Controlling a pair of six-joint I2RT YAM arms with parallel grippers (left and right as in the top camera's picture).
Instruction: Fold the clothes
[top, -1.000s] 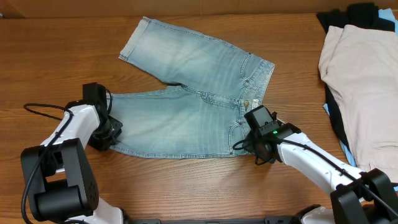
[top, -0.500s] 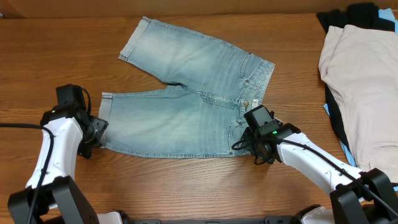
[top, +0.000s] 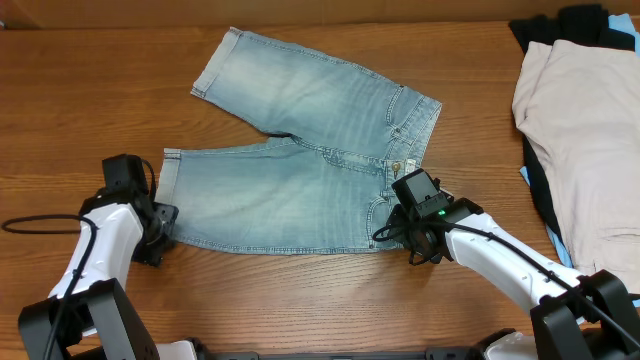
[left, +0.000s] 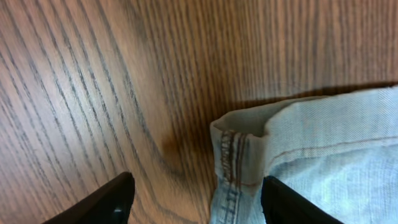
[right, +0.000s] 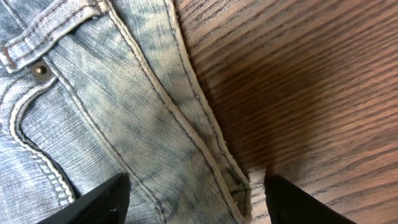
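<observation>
The faded light-blue denim shorts (top: 300, 160) lie flat on the wooden table, legs pointing left, waistband at the right. My left gripper (top: 157, 232) is open at the near leg's hem corner (left: 239, 146); its fingers (left: 198, 200) straddle the stitched hem edge. My right gripper (top: 398, 232) is open at the near waistband corner; its fingers (right: 198, 198) straddle the waistband edge (right: 211, 149), with a pocket rivet (right: 41, 71) in view.
A beige garment (top: 585, 140) lies at the right edge over black (top: 545, 30) and sky-blue cloth. The table's back edge runs along the top. Bare wood (top: 80, 100) lies left of the shorts.
My left gripper swung out left from the hem, then came back right to the hem corner. The right arm has not moved.
</observation>
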